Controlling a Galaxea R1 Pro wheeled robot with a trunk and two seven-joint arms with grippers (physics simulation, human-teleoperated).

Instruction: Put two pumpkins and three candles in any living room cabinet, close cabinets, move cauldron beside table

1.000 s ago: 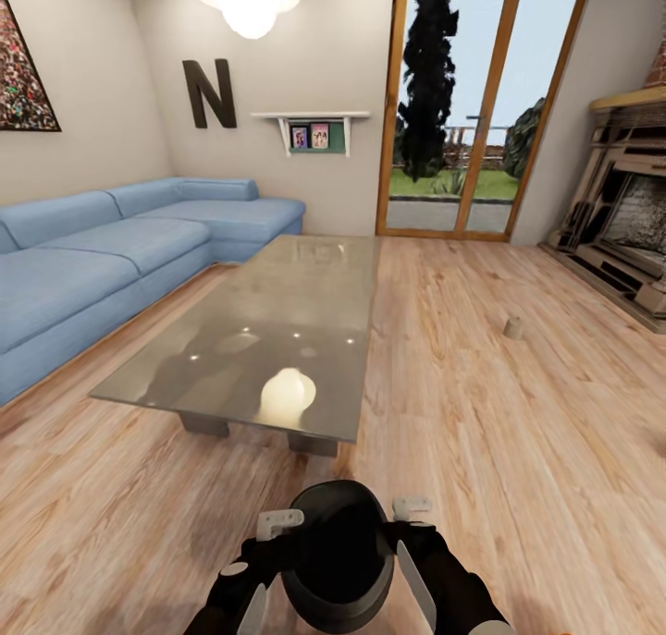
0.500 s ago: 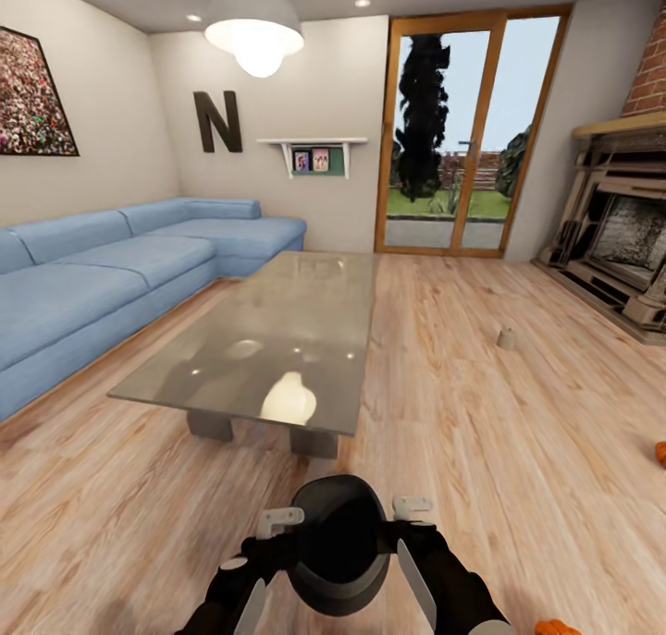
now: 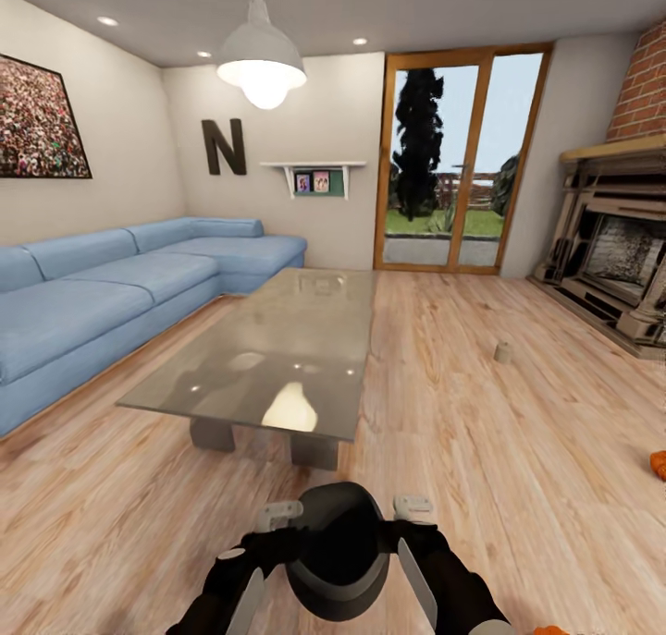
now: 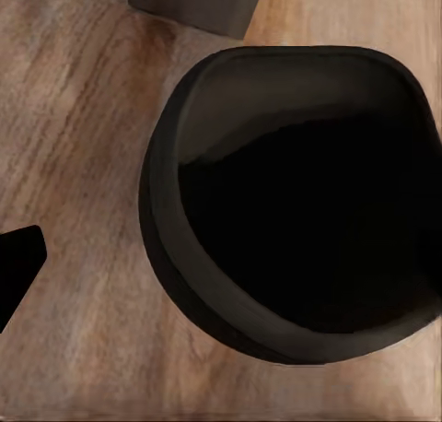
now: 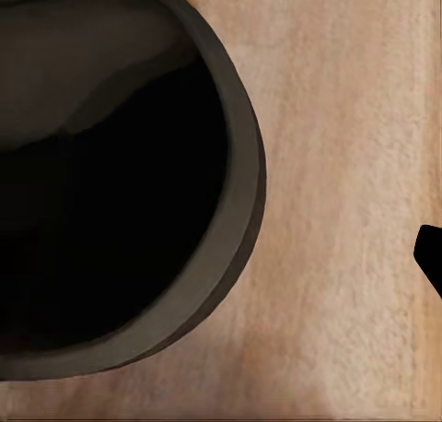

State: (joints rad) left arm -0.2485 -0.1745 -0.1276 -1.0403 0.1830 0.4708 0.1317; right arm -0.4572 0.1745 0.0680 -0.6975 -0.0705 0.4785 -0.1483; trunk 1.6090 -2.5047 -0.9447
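Observation:
A black cauldron [image 3: 338, 547] hangs low in the head view, wedged between my two arms just in front of the glass coffee table [image 3: 277, 339]. My left gripper [image 3: 277, 517] and right gripper [image 3: 413, 506] flank its rim. In each wrist view the cauldron [image 4: 295, 201] [image 5: 110, 173] looms dark, and one fingertip [image 4: 18, 265] [image 5: 431, 256] stands clear of its wall over the floor. A beige candle [image 3: 502, 351] stands on the floor to the right. One orange pumpkin [image 3: 658, 464] peeks in at the right edge, another orange pumpkin [image 3: 552, 629] at the bottom edge. The cabinet is out of view.
A blue corner sofa [image 3: 111, 293] runs along the left wall. A fireplace [image 3: 620, 256] fills the right side and a glass door [image 3: 453, 164] the far wall. Wooden floor lies open between table and fireplace. A grey table leg [image 4: 193, 3] is close to the cauldron.
The camera has tipped upward and shifted, so more of the ceiling and of the pumpkin at the right edge came into view. The cauldron stays between my arms in the same place.

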